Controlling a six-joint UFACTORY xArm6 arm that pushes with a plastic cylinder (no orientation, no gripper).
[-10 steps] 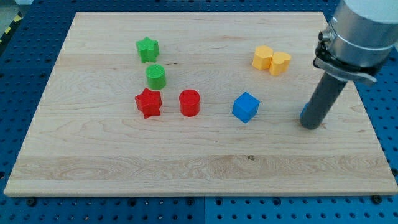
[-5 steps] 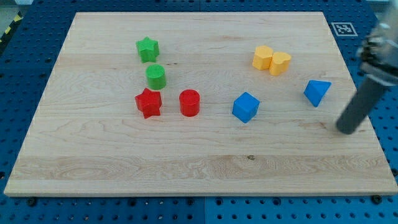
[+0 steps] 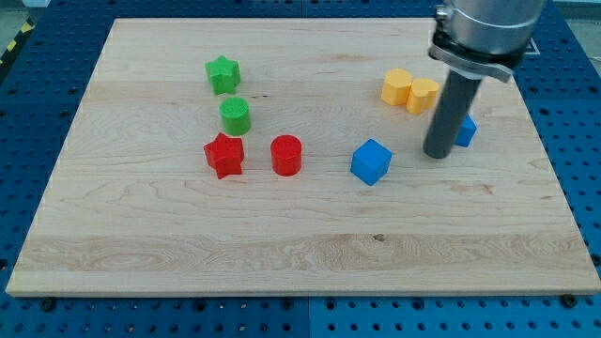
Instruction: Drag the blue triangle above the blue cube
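Blue triangle (image 3: pixel 467 130) sits near the board's right side, mostly hidden behind the dark rod. My tip (image 3: pixel 437 154) rests on the wood touching its left edge; there are no jaws to open or close. Blue cube (image 3: pixel 371 161) lies down-left, yellow blocks (image 3: pixel 410 91) above. Judged step: repositioning; next, push the triangle leftward to above the cube.

Single camera, apparently raised at board's (image 3: pixel 188 244) near edge, tilted down; whole board in frame, moderately close.
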